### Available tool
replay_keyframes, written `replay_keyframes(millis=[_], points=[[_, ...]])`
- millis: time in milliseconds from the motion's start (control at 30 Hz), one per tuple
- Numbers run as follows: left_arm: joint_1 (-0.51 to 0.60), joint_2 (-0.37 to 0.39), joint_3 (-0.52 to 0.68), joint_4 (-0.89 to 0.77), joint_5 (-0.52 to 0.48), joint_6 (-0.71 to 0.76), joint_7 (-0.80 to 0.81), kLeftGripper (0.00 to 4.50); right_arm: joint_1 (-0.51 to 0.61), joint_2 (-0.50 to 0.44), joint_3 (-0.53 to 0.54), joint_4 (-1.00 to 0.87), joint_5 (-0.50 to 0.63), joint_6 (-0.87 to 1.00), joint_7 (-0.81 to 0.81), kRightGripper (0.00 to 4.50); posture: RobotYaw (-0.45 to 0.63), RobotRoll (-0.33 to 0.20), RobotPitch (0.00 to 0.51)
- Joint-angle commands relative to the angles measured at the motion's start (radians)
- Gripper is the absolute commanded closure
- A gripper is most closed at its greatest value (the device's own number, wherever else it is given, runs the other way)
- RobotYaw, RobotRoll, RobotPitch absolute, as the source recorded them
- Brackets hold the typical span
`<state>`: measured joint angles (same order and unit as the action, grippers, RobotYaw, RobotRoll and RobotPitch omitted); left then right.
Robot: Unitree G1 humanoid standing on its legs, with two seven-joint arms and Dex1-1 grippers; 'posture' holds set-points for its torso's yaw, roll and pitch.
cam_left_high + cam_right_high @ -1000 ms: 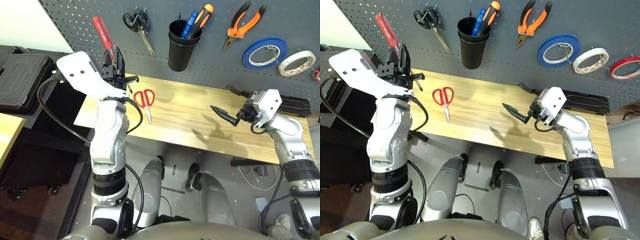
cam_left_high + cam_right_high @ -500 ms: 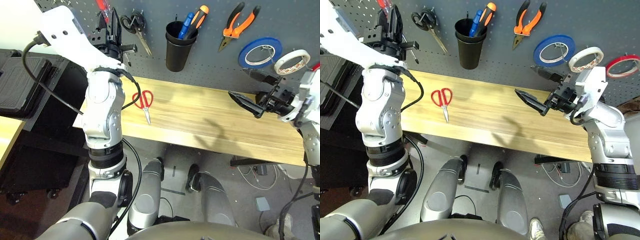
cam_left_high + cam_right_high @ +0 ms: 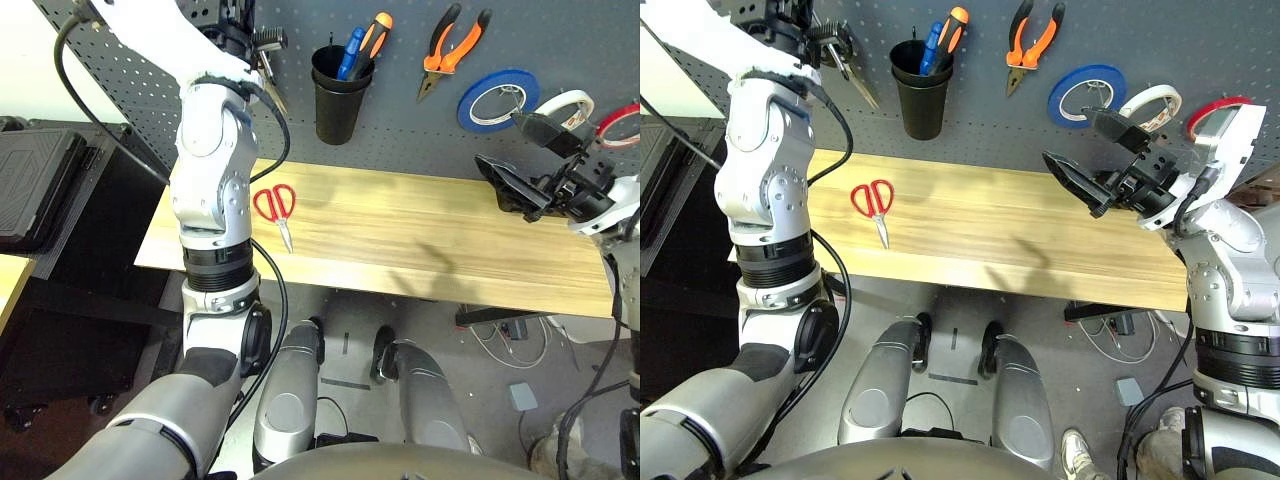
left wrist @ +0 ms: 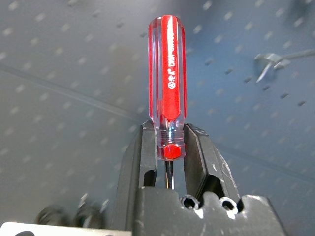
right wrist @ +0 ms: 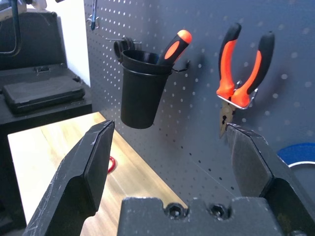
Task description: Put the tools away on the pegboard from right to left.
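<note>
My left gripper (image 4: 165,130) is shut on the lower handle of the red-handled screwdriver (image 4: 167,73). It holds the tool upright close in front of the dark grey pegboard (image 3: 400,140), high at its left end (image 3: 238,20), near a metal hook (image 4: 275,59). The red-handled scissors (image 3: 275,205) lie on the wooden table (image 3: 400,230), left of centre. The orange-and-black pliers (image 3: 445,45) and the cream-white tape roll (image 3: 567,105) hang on the board. My right gripper (image 3: 498,140) is open and holds nothing, raised over the table's right end below the tapes.
A black cup (image 3: 338,95) with an orange-black screwdriver (image 5: 174,44) and a blue one hangs on the board. Black-handled scissors (image 3: 862,90) hang beside my left gripper. Blue tape (image 3: 500,98) and red tape (image 3: 625,120) flank the cream roll. A black case (image 3: 40,185) lies at far left.
My left arm has lifted the screwdriver a little higher at the board's upper left. My right arm has swung right and up toward the tapes, still open.
</note>
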<state>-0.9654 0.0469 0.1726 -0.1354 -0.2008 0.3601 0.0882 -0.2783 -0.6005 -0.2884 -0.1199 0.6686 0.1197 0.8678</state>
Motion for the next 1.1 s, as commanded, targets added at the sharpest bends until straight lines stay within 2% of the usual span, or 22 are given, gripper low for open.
replay_keyframes(millis=[33, 467, 700, 1067, 1100], points=[[-0.032, -0.012, -0.017, 0.058, -0.004, -0.048, -0.017, 3.7, 0.009, 0.013, -0.008, -0.026, -0.008, -0.004, -0.015, 0.0, 0.11, 0.0, 0.198], [-0.136, -0.038, -0.04, 0.408, 0.032, -0.287, -0.043, 3.7, -0.023, 0.056, 0.017, -0.014, -0.051, -0.014, -0.036, 0.0, 0.11, 0.0, 0.2], [-0.142, -0.053, -0.058, 0.546, 0.065, -0.38, -0.044, 3.7, -0.028, 0.079, 0.026, -0.021, -0.07, -0.025, -0.046, 0.0, 0.1, 0.0, 0.197], [-0.096, -0.06, -0.098, 0.611, 0.101, -0.404, -0.066, 3.7, -0.028, 0.106, 0.049, -0.029, -0.086, -0.034, -0.05, 0.0, 0.1, 0.0, 0.198], [-0.095, -0.06, -0.098, 0.609, 0.101, -0.403, -0.067, 2.97, -0.031, 0.107, 0.05, -0.026, -0.088, -0.035, -0.049, 0.0, 0.1, 0.0, 0.198]])
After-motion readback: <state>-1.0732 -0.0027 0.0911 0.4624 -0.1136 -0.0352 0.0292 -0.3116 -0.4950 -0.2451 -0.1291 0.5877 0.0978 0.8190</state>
